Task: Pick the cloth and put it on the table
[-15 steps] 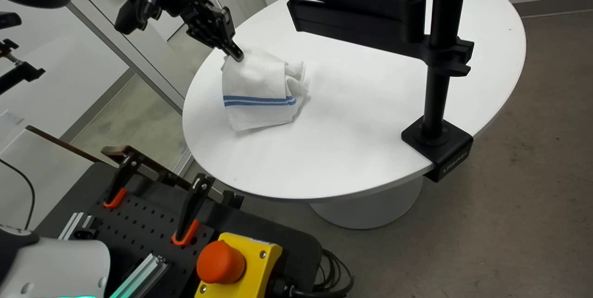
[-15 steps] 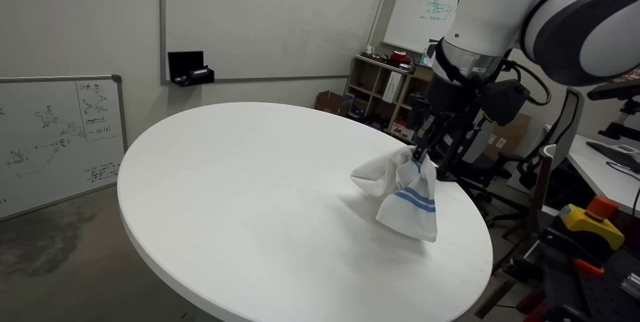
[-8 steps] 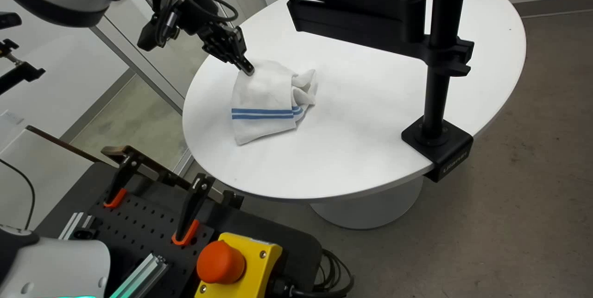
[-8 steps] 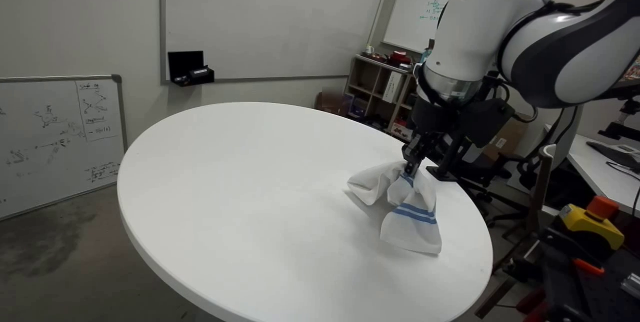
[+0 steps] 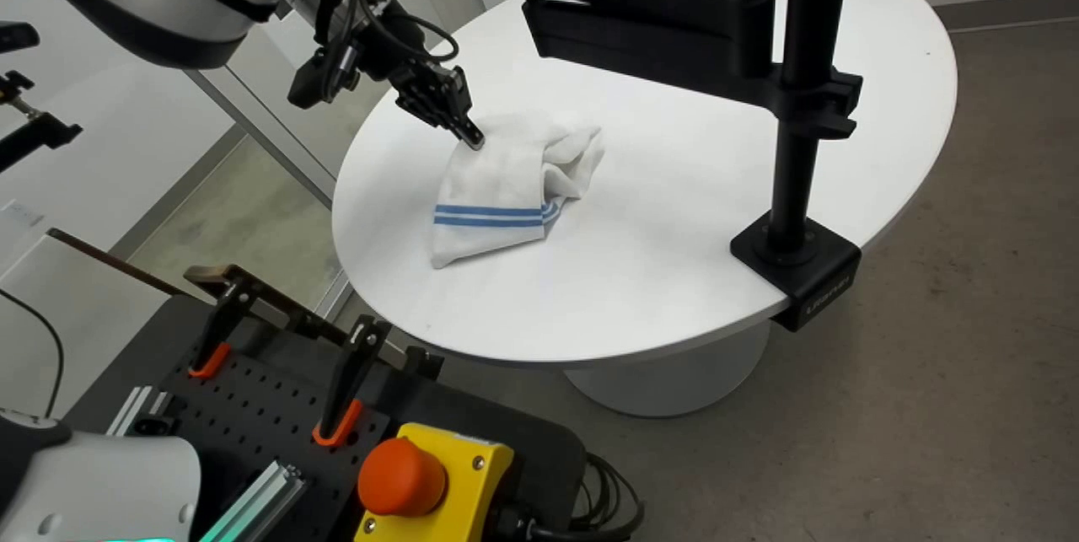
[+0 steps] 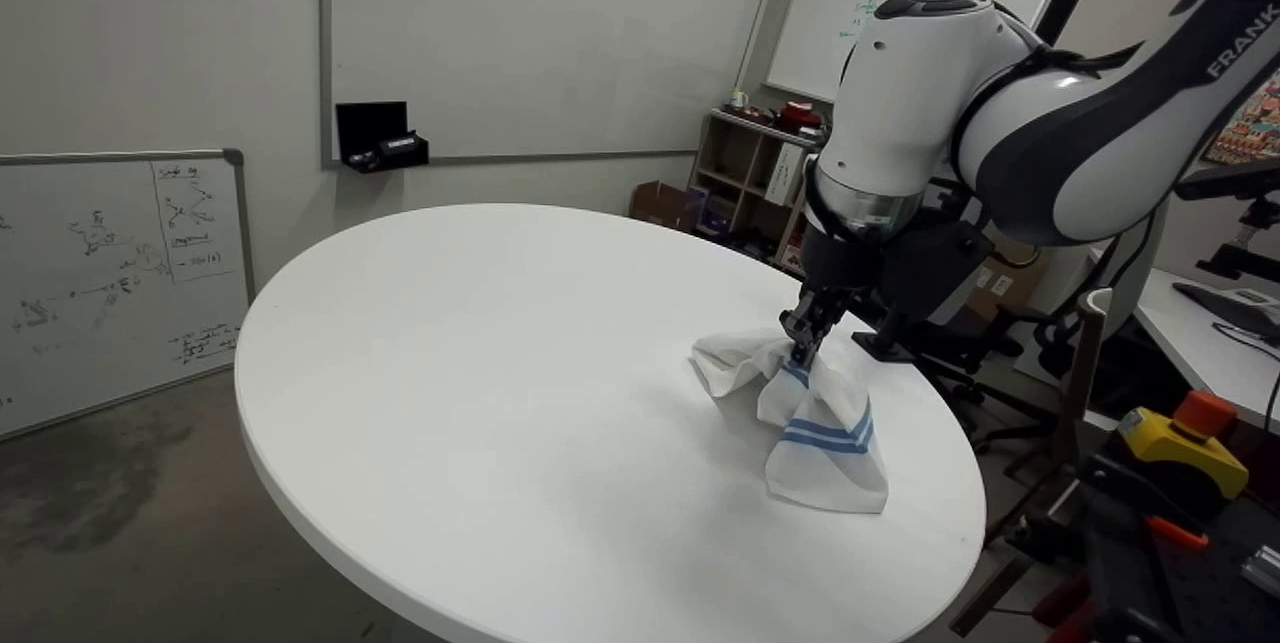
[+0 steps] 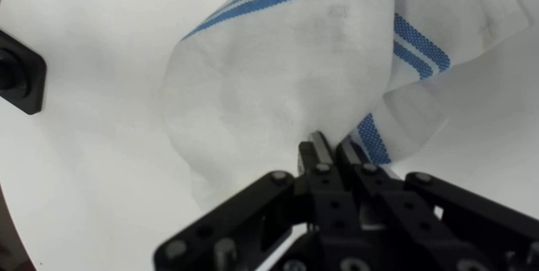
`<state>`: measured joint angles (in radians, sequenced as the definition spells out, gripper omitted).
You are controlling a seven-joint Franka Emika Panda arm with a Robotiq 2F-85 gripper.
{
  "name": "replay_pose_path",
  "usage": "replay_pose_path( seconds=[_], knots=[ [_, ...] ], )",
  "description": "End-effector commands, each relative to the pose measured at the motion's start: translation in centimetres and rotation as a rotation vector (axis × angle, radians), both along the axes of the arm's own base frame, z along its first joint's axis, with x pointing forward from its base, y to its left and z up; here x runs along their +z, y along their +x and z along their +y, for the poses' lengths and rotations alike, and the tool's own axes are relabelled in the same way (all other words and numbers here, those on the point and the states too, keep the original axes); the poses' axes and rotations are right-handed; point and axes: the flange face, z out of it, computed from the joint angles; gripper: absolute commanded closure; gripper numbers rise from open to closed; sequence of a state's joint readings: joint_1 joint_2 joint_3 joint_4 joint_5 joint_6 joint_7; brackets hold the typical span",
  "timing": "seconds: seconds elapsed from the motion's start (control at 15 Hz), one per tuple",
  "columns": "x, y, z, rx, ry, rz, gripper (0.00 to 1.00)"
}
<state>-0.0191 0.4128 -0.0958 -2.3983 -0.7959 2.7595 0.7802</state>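
Note:
The cloth (image 5: 497, 179) is white with blue stripes; it also shows in an exterior view (image 6: 825, 478) and the wrist view (image 7: 269, 73). My gripper (image 5: 475, 139), also in an exterior view (image 6: 801, 355), points down with its jaws nearly together. In the wrist view, the gripper (image 7: 331, 146) is shut on the cloth, pinching a fold. The cloth is bunched and hangs from the fingers, its lower striped edge at or very close to the tabletop. The white round table (image 5: 674, 264) lies under it, also in an exterior view (image 6: 480, 393). The pinched part is hidden between the fingers.
A black clamp stand (image 5: 792, 243) with a folded black arm (image 5: 649, 24) rises from the table's edge; its base (image 7: 21, 73) shows in the wrist view. A yellow box with an orange button (image 5: 405, 474) sits on the dark robot bench. Shelves (image 6: 745, 163) stand behind the table.
The gripper has moved down and inward over the table, carrying the cloth. The cloth has lowered, and its hem has spread a little against the tabletop. The gripper stays shut.

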Motion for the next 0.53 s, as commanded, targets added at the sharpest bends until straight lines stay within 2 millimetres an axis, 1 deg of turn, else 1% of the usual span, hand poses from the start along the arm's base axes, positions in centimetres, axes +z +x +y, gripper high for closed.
replay_pose_path(
  seconds=[0.0,0.07,0.27,0.4,0.47],
  knots=[
    [-1.07,1.01,0.03,0.0,-0.011,-0.028,0.68],
    [-1.18,1.11,0.0,0.0,-0.014,-0.029,0.63],
    [-1.51,1.4,-0.02,0.002,-0.019,-0.035,0.38],
    [-1.66,1.49,0.01,-0.001,-0.014,-0.039,0.25],
    [-1.77,1.54,0.04,-0.001,-0.007,-0.041,0.17]
  ],
)
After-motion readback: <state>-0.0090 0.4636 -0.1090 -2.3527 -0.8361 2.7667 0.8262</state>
